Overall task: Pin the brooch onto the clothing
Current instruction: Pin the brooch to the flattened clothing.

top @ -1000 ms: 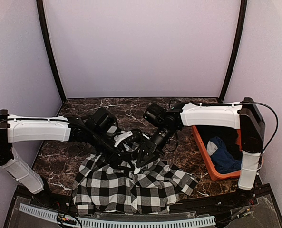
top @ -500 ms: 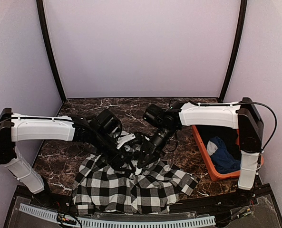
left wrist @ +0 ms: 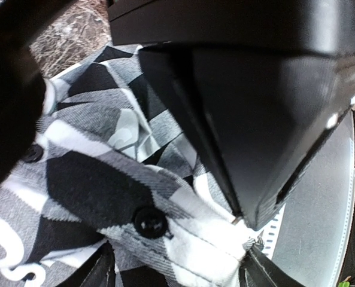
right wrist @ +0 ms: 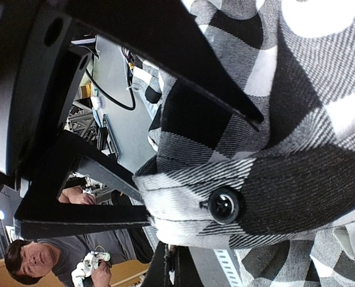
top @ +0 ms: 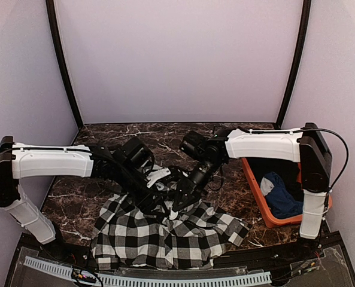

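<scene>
- Top external view: the checked shirt (top: 159,239) lies crumpled at lower centre of the frame on the dark marble table (top: 69,203). Its upper edge is drawn up at mid-frame, where the two arms meet. The left gripper (top: 156,194) reaches in from the left and the right gripper (top: 180,196) from the right, the two just beside each other over the cloth. An orange bin (top: 255,191) sits at right, holding a blue garment (top: 282,197).
- Left wrist view: the left claw stands spread. The broad black right gripper fills the upper right, its tip touching the cloth, and the left claw's two fingertips show at the bottom edge. Between them lies the shirt's buttoned edge, with a black button (left wrist: 150,222) at lower centre and white lettering at lower left.
- Right wrist view: the right claw's fingers (right wrist: 135,36) are pressed together on a fold of the shirt, which bulges out across the right of the frame. A dark button (right wrist: 225,205) sits just below centre. A man (right wrist: 27,260) appears at lower left.
</scene>
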